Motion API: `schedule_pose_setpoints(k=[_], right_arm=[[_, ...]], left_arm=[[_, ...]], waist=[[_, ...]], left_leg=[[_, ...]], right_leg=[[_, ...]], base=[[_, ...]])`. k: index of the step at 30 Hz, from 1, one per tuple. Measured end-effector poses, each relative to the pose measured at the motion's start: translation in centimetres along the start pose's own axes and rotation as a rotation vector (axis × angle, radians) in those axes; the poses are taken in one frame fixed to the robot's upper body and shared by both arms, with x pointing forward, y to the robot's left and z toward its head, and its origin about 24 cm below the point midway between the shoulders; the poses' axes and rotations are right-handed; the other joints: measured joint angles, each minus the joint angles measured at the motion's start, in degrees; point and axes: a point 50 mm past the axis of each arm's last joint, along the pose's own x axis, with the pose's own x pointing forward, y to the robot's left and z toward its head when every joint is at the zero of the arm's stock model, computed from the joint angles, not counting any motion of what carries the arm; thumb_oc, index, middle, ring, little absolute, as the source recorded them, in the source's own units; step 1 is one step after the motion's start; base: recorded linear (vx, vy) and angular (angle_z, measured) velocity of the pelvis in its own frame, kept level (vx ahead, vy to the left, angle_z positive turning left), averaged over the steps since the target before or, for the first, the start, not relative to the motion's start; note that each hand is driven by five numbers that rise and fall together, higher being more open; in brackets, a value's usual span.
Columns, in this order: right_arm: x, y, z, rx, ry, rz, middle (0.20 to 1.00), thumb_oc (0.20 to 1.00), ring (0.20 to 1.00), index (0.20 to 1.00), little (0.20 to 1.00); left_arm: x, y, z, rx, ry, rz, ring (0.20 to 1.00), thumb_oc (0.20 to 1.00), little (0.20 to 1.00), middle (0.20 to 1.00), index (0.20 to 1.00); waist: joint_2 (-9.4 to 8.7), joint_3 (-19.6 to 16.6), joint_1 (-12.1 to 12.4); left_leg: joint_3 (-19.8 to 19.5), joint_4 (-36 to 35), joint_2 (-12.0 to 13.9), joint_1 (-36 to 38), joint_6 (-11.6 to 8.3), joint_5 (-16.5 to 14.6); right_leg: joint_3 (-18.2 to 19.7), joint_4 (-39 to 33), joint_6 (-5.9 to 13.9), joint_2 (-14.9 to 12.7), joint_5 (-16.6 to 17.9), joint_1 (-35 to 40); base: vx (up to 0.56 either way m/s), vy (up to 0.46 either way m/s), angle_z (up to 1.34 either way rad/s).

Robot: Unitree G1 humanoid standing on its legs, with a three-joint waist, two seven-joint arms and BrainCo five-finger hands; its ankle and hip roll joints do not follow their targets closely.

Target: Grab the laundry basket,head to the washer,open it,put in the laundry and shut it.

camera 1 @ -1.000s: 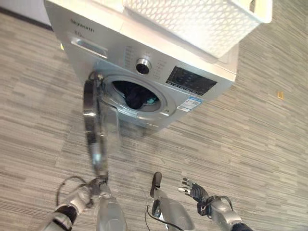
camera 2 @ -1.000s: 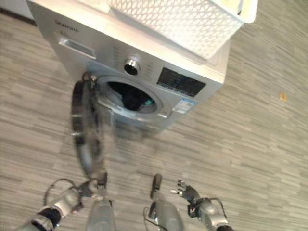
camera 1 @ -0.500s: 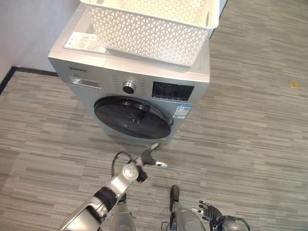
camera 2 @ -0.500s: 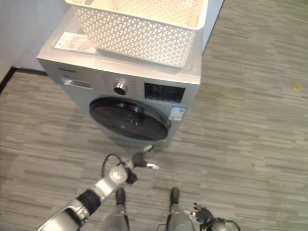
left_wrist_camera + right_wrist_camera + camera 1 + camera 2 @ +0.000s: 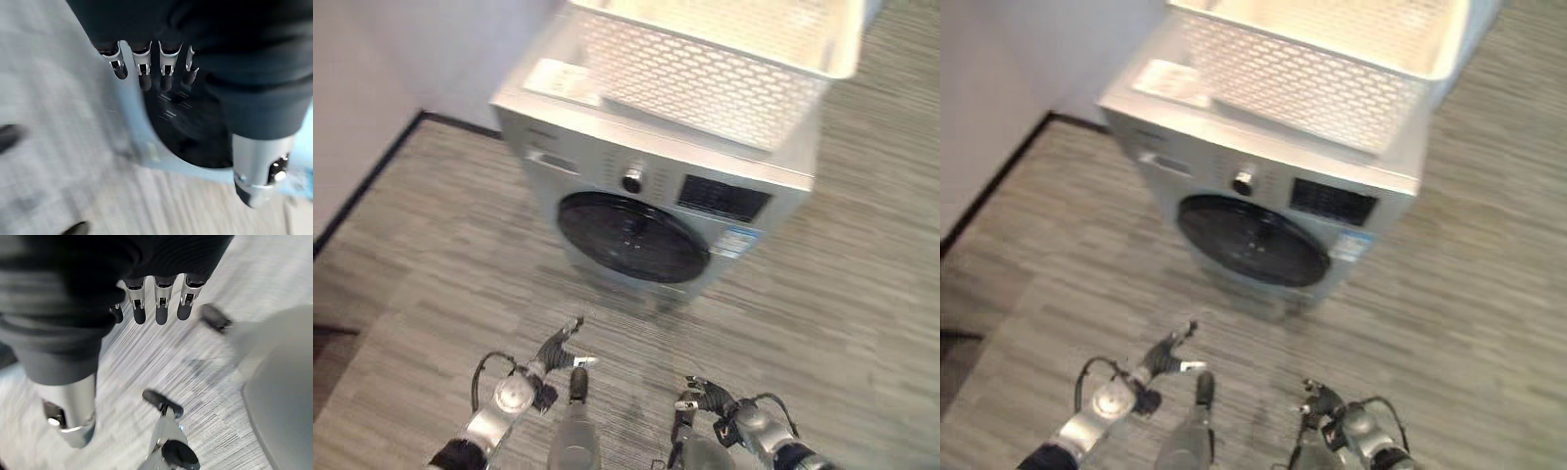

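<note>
The left hand [image 5: 551, 351] is hanging low over the floor [image 5: 431, 264] with its fingers [image 5: 142, 66] straight and apart, holding nothing, pointing toward the washer [image 5: 656, 186]. The right hand [image 5: 710, 399] is hovering low near it, fingers [image 5: 159, 303] relaxed and empty. Ahead, the washer's dark round door [image 5: 631, 235] is sitting closed. The white basket [image 5: 724, 59] is resting on top of the washer.

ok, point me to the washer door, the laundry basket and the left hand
washer door [image 5: 636, 238], left eye view, middle of the dark round glass, shut.
laundry basket [image 5: 705, 83], left eye view, white lattice side wall, on top of the washer.
left hand [image 5: 554, 351], left eye view, on the fingers, held straight, holding nothing.
</note>
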Motion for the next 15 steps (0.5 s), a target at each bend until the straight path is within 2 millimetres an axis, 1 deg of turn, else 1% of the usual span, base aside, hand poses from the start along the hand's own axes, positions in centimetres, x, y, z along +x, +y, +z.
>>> schedule_pose_setpoints(k=[1, 2, 3, 4, 5, 6, 7, 8, 9, 10, 11, 12, 13, 14, 15], right_arm=[[0.2, -0.6, 1.2, -0.016, -0.032, -0.031, 1.0, 1.0, 1.0, 1.0, 1.0], [0.2, -1.0, 1.7, -0.019, -0.048, -0.058, 1.0, 1.0, 1.0, 1.0, 1.0], [-0.1, -1.4, 0.4, 0.054, -0.023, -0.097, 1.0, 1.0, 1.0, 1.0, 1.0], [-0.4, -1.4, -1.1, 0.09, 0.017, -0.116, 1.0, 1.0, 1.0, 1.0, 1.0], [-0.8, -1.0, -2.7, 0.104, 0.065, -0.118, 1.0, 1.0, 1.0, 1.0, 1.0], [-1.1, -0.5, -4.2, 0.113, 0.108, -0.113, 1.0, 1.0, 1.0, 1.0, 1.0], [-1.7, 0.1, -6.0, 0.136, 0.155, -0.114, 1.0, 1.0, 1.0, 1.0, 1.0], [-2.2, 0.5, -7.6, 0.157, 0.206, -0.117, 1.0, 1.0, 1.0, 1.0, 1.0], [-3.0, 1.0, -9.6, 0.177, 0.273, -0.122, 1.0, 1.0, 1.0, 1.0, 1.0], [-3.6, 1.5, -10.9, 0.192, 0.313, -0.121, 1.0, 1.0, 1.0, 1.0, 1.0], [-4.4, 2.0, -12.4, 0.216, 0.369, -0.122, 1.0, 1.0, 1.0, 1.0, 1.0], [-4.6, 2.1, -12.7, 0.216, 0.39, -0.122, 1.0, 1.0, 1.0, 1.0, 1.0], [-5.1, 2.5, -13.6, 0.215, 0.421, -0.116, 1.0, 1.0, 1.0, 1.0, 1.0], [-5.9, 3.0, -14.9, 0.218, 0.468, -0.109, 1.0, 1.0, 1.0, 1.0, 1.0], [-6.2, 3.2, -15.4, 0.236, 0.487, -0.114, 1.0, 1.0, 1.0, 1.0, 1.0]], left_arm=[[-0.7, 0.1, -1.8, -0.015, 0.066, 0.01, 1.0, 1.0, 1.0, 1.0, 1.0], [-1.4, 0.0, -3.8, -0.031, 0.148, 0.021, 1.0, 1.0, 1.0, 1.0, 1.0], [-3.0, -0.3, -7.9, -0.17, 0.289, 0.13, 1.0, 1.0, 1.0, 1.0, 1.0], [-3.6, -0.6, -9.8, -0.284, 0.373, 0.221, 1.0, 1.0, 1.0, 1.0, 1.0], [-4.3, -0.7, -11.3, -0.35, 0.459, 0.29, 1.0, 1.0, 1.0, 1.0, 1.0], [-5.6, -0.9, -12.6, -0.351, 0.531, 0.299, 1.0, 1.0, 1.0, 1.0, 1.0], [-6.4, -0.9, -13.2, -0.348, 0.563, 0.303, 1.0, 1.0, 1.0, 1.0, 1.0], [-6.6, -0.8, -13.4, -0.369, 0.568, 0.32, 1.0, 1.0, 1.0, 1.0, 1.0], [-6.4, -0.8, -13.5, -0.431, 0.575, 0.364, 1.0, 1.0, 1.0, 1.0, 1.0], [-6.5, -0.9, -13.6, -0.431, 0.582, 0.364, 1.0, 1.0, 1.0, 1.0, 1.0], [-6.2, -0.8, -13.6, -0.439, 0.589, 0.37, 1.0, 1.0, 1.0, 1.0, 1.0], [-6.4, -0.9, -13.7, -0.439, 0.596, 0.369, 1.0, 1.0, 1.0, 1.0, 1.0], [-6.6, -1.1, -14.0, -0.441, 0.61, 0.368, 1.0, 1.0, 1.0, 1.0, 1.0], [-6.5, -1.1, -14.0, -0.441, 0.613, 0.368, 1.0, 1.0, 1.0, 1.0, 1.0], [-6.6, -1.3, -14.1, -0.446, 0.619, 0.368, 1.0, 1.0, 1.0, 1.0, 1.0]], waist=[[0.04, -0.03, 0.04], [-0.25, -0.19, 0.25], [-0.75, -0.96, 1.25], [-0.95, -1.51, 1.31], [-1.65, -2.47, 1.46], [-2.47, -3.63, 1.35], [-3.41, -4.74, 1.44], [-3.67, -5.21, 1.39], [-3.76, -5.8, 1.1], [-3.82, -6.72, 0.99], [-3.89, -7.33, 0.9], [-3.84, -8.05, 1.04], [-3.98, -9.6, 0.12], [-4.05, -11.05, -1.6], [-3.68, -11.61, -1.62]], left_leg=[[-1.29, 0.0, -0.43, -0.5, 0.06, 0.05], [-1.97, 0.01, -0.84, -0.54, 0.37, 0.28], [-2.9, 0.01, -1.87, 0.43, 0.81, -0.16], [-3.34, 0.01, -2.35, 1.3, 0.83, -0.37], [-3.53, 0.02, -2.65, 1.83, 0.8, -0.4], [-3.91, 0.02, -2.9, 1.84, 0.88, -0.61], [-4.08, 0.04, -2.99, 1.79, 0.95, -0.77], [-4.09, 0.04, -3.07, 1.87, 0.98, -0.8], [-3.98, 0.04, -3.25, 2.76, 1.04, -0.88], [-3.69, 0.03, -3.25, 3.05, 1.04, -1.06], [-2.45, 0.03, -3.15, 4.7, 1.17, -1.53], [-1.58, 0.01, -3.06, 5.5, 1.04, -1.83], [-0.91, -0.01, -2.94, 5.88, 1.06, -2.37], [-0.29, 0.01, -2.8, 6.81, 1.19, -2.69], [0.45, -0.07, -2.69, 7.35, 1.29, -2.9]], right_leg=[[-1.29, 0.07, 0.11, -0.35, -0.11, 0.44], [-2.36, 0.07, 0.11, -0.76, -0.33, 1.08], [-3.78, 0.09, 0.68, -1.65, -0.96, 2.92], [-4.34, 0.08, 0.86, -2.0, -1.21, 4.18], [-4.55, 0.07, 0.82, -2.31, -1.62, 4.83], [-4.94, 0.06, 0.74, -2.57, -2.05, 5.01], [-5.2, 0.1, 0.79, -2.57, -2.4, 5.12], [-5.22, 0.09, 0.83, -2.63, -2.41, 5.25], [-5.22, 0.08, 0.89, -2.82, -2.43, 6.08], [-5.08, 0.08, 0.88, -2.9, -2.44, 6.18], [-3.97, 0.07, 0.88, -3.02, -2.46, 7.0], [-3.45, 0.07, 0.94, -3.02, -2.52, 7.25], [-2.59, 0.06, 0.97, -3.05, -2.79, 7.22], [-1.87, -0.02, 0.62, -3.29, -3.0, 7.3], [-1.41, -0.2, 0.66, -3.35, -3.03, 7.59]], base=[[0.04, 0.0, 0.53], [0.03, -0.012, 0.65], [0.05, -0.017, 0.55], [0.03, -0.009, 0.4], [0.04, 0.002, 0.28], [0.02, -0.01, 0.19], [0.01, -0.013, 0.12], [0.01, 0.004, 0.04], [0.01, 0.024, -0.04], [-0.01, 0.034, -0.24], [-0.01, 0.017, -0.37], [-0.02, 0.025, -0.48], [-0.02, 0.021, -0.42], [-0.02, 0.021, -0.36], [-0.03, 0.002, -0.28]])
